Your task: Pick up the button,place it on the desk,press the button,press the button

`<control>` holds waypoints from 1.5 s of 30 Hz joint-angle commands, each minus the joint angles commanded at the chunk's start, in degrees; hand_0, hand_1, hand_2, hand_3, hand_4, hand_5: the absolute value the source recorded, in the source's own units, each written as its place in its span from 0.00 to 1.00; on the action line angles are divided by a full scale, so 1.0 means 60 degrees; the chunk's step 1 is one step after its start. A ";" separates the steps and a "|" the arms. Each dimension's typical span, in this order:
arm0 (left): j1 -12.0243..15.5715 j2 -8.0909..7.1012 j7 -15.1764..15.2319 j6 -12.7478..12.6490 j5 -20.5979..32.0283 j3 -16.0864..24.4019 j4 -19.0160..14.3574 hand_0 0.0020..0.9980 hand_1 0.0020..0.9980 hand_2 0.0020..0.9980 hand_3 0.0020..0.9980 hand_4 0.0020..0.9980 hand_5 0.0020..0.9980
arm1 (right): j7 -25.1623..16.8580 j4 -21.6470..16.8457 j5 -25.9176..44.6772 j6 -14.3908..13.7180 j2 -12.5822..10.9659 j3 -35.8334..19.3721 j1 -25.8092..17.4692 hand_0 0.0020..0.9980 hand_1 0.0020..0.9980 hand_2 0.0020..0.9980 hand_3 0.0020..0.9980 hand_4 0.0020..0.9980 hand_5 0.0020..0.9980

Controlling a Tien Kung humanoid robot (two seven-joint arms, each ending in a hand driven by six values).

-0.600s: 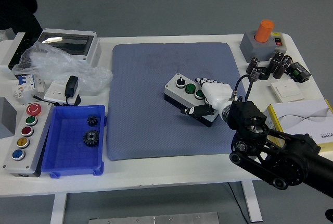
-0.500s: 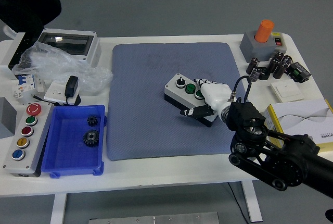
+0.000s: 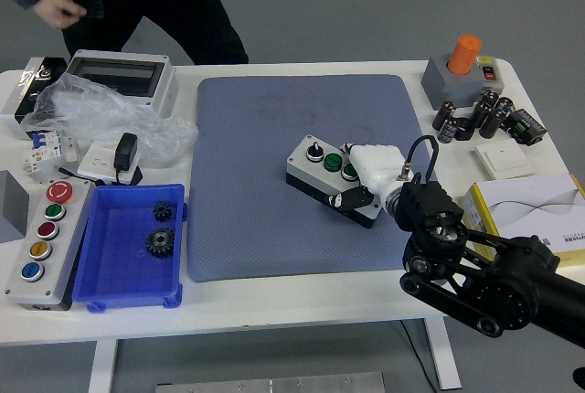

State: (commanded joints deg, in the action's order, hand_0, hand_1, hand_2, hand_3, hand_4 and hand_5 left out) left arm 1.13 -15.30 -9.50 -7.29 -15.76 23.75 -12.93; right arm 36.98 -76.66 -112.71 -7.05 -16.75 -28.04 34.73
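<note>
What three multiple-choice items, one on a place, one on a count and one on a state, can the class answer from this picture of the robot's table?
1. Where does the small button box lie?
A. on the blue-grey mat
B. in the blue bin
C. on the bare white table

2. How many black gears lie in the blue bin?
A. one
B. two
C. four

3. What is the right hand doing?
A. hanging open off the table
B. gripping the orange knob
C. resting on the button box's right end

Answers:
1 A, the box sits on the mat, right of its middle.
2 B, two gears lie one above the other in the bin.
3 C, the white hand covers the box's right end, its thumb against the front side.
</note>
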 joint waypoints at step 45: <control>-0.0072 0.0013 -0.0006 -0.0012 0.0010 -0.0098 0.0018 0.67 0.70 0.62 0.64 0.66 0.36 | -0.4812 0.0934 -0.0477 -0.2131 -0.1350 0.4167 0.2929 0.71 0.69 0.68 0.39 0.57 0.04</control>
State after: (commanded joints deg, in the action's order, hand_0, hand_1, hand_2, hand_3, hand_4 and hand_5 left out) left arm 0.70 -15.22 -9.53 -7.36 -15.70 23.17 -12.82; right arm 8.11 -71.05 -115.57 -19.84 -24.85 -3.04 52.31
